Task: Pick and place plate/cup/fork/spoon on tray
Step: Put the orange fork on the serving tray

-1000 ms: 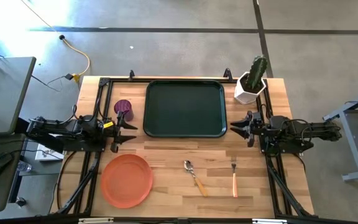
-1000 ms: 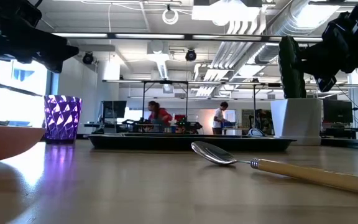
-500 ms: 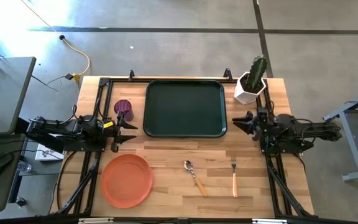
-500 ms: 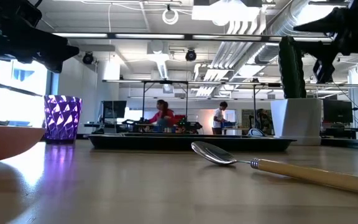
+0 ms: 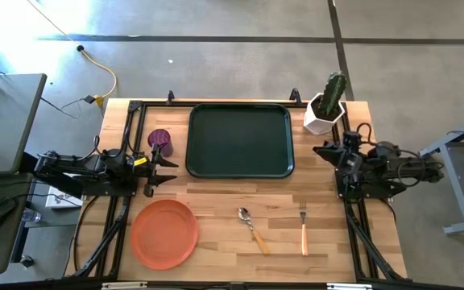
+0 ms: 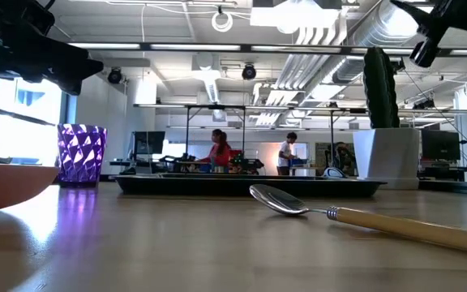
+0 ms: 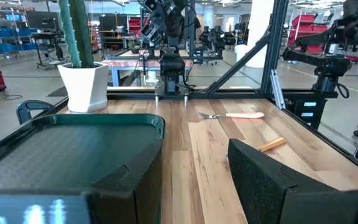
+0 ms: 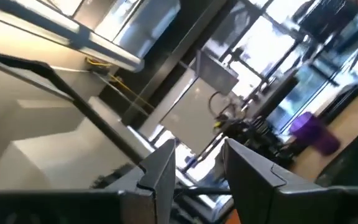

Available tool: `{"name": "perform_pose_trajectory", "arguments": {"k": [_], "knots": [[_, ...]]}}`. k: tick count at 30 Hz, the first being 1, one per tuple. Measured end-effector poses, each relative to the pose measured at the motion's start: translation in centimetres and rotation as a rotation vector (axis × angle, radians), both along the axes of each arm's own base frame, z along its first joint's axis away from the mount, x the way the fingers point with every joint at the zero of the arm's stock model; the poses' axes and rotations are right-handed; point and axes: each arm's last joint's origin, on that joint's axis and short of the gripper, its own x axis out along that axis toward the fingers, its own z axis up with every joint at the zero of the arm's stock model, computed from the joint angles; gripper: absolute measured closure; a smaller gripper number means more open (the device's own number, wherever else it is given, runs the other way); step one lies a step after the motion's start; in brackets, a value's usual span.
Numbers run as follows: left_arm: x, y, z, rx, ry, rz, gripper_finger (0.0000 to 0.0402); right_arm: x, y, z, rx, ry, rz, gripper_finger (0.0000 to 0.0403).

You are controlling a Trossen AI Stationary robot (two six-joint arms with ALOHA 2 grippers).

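Observation:
The dark green tray (image 5: 240, 141) lies at the table's far middle. The purple cup (image 5: 160, 141) stands upright to its left. The orange plate (image 5: 164, 234) lies at the near left. The spoon (image 5: 253, 227) and the fork (image 5: 304, 225) lie flat near the front edge. My left gripper (image 5: 170, 167) is open and empty, level, just near-side of the cup and left of the tray. My right gripper (image 5: 322, 151) is open and empty, raised high right of the tray and tipped upward. Its wrist view shows its parted fingers (image 8: 197, 165) against the ceiling.
A white pot with a green cactus (image 5: 326, 105) stands at the far right corner, just beyond my right gripper. Bare wood lies between the tray and the cutlery. People move in the room behind the table (image 6: 217, 150).
My right gripper has risen, tipped upward and drawn back a little toward the table's right edge, staying open. The tableware has stayed in place.

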Motion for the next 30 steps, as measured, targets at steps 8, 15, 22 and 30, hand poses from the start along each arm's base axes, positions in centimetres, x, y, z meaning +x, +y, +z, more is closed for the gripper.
{"name": "perform_pose_trajectory", "arguments": {"k": [8, 15, 22, 30], "knots": [[0.0, 0.0, 0.0, 0.000, 0.000, 0.000, 0.0232, 0.8, 0.2, 2.7, 0.240, 0.288, 0.130, 0.0276], [0.0, 0.0, 0.0, 0.000, 0.000, 0.000, 0.0232, 3.5, 0.7, 4.0, 0.493, 0.661, 0.208, 0.0276], [0.0, 0.0, 0.0, 0.000, 0.000, 0.000, 0.0232, 6.6, 1.4, 4.6, 0.642, 0.886, 0.254, 0.0276], [0.0, 0.0, 0.0, 0.000, 0.000, 0.000, 0.0232, 8.7, 3.7, 3.8, 0.737, 1.169, 0.250, 0.0276]]}}
